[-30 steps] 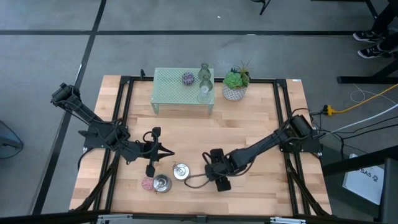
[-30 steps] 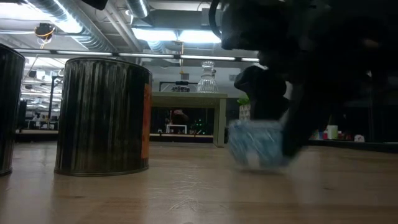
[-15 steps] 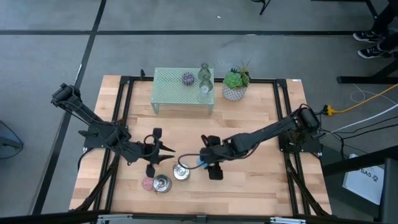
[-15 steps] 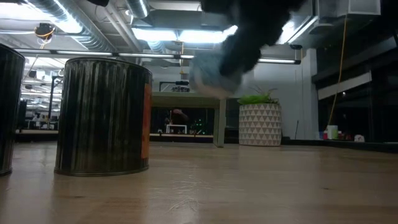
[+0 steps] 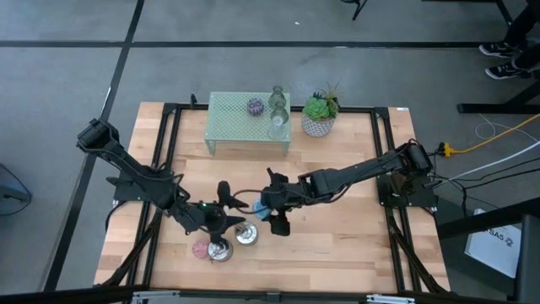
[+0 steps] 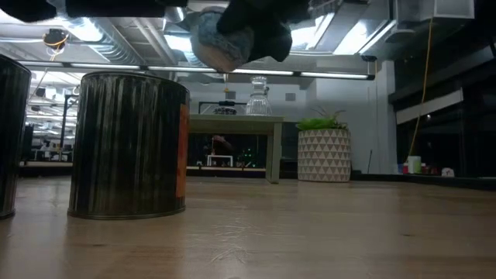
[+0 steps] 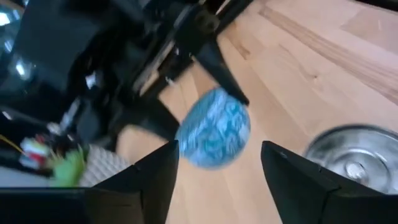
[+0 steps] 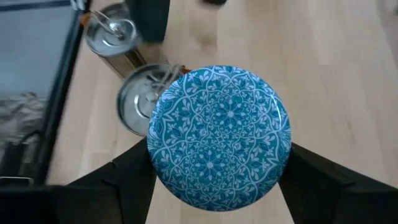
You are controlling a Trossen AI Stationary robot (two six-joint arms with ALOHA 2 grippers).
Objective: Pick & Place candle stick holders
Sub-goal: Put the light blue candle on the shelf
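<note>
A blue patterned candle stick holder (image 8: 219,143) hangs above the table's middle (image 5: 263,209), with my right gripper (image 5: 268,211) shut on it. It also shows at the top of the low view (image 6: 221,43). My left gripper (image 5: 239,213) stands open just left of it, above two silver holders (image 5: 245,234) (image 5: 219,248) that stand on their bases beside a pink holder (image 5: 200,249). In the left wrist view the blue holder (image 7: 214,135) is ahead of my left gripper (image 7: 217,186), and nothing is between its fingers. My right gripper pinches the blue holder by two opposite sides of its round wall (image 8: 155,163), one finger (image 8: 127,180) on each side. The fingers come slanting down from the table's right. The holder is lifted clear of the table, with its patterned round face toward the wrist.
A mint-green mesh stand (image 5: 236,127) at the far edge carries a purple holder (image 5: 255,106) and two glass ones (image 5: 277,97) (image 5: 278,128). A potted plant (image 5: 320,114) stands to its right. Bare wood lies near and right of the grippers.
My right gripper has lifted the blue holder off the table and carried it up, toward the left and far edges. My left gripper has opened, rolled about its own line, and gone a little toward the right and down, over the silver holders.
</note>
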